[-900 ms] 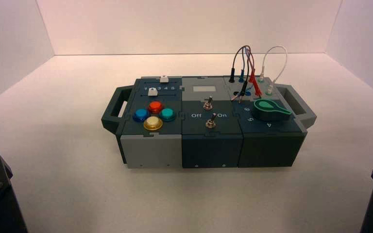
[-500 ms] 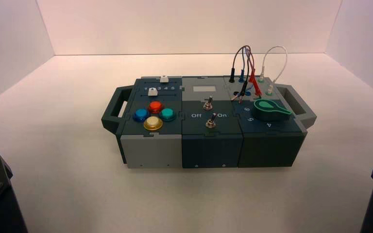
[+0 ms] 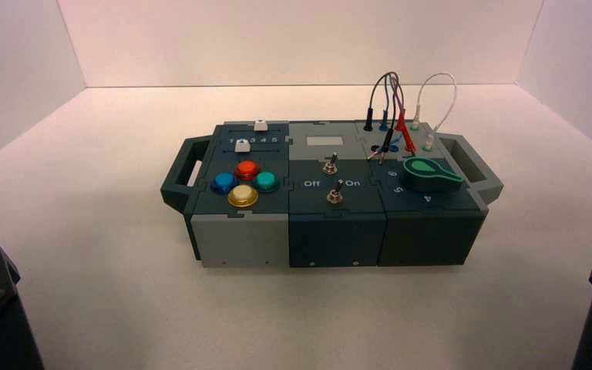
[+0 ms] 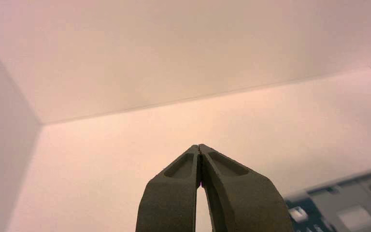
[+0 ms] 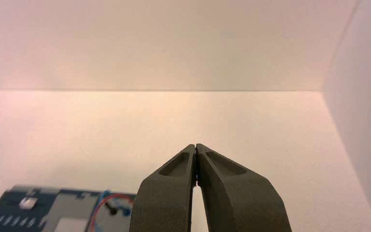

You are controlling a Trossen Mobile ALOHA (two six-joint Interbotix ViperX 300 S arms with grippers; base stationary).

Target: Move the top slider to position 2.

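The top slider (image 3: 260,126), a small white knob, sits in its plain slot on the box's (image 3: 331,231) left section, just behind the numbered slider (image 3: 242,145). The left gripper (image 4: 199,148) and right gripper (image 5: 194,147) hang pinched together, empty, high above the table, well apart from the box.

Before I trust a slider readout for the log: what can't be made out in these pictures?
- Top slider: high view, too small to tell which position it sits at.
- Digit row beside the lower white slider: high view, that knob hides part of it.
- Box: left wrist view, cut off by the frame's edge.
- Left gripper and right gripper: jaws closed, far from the box.
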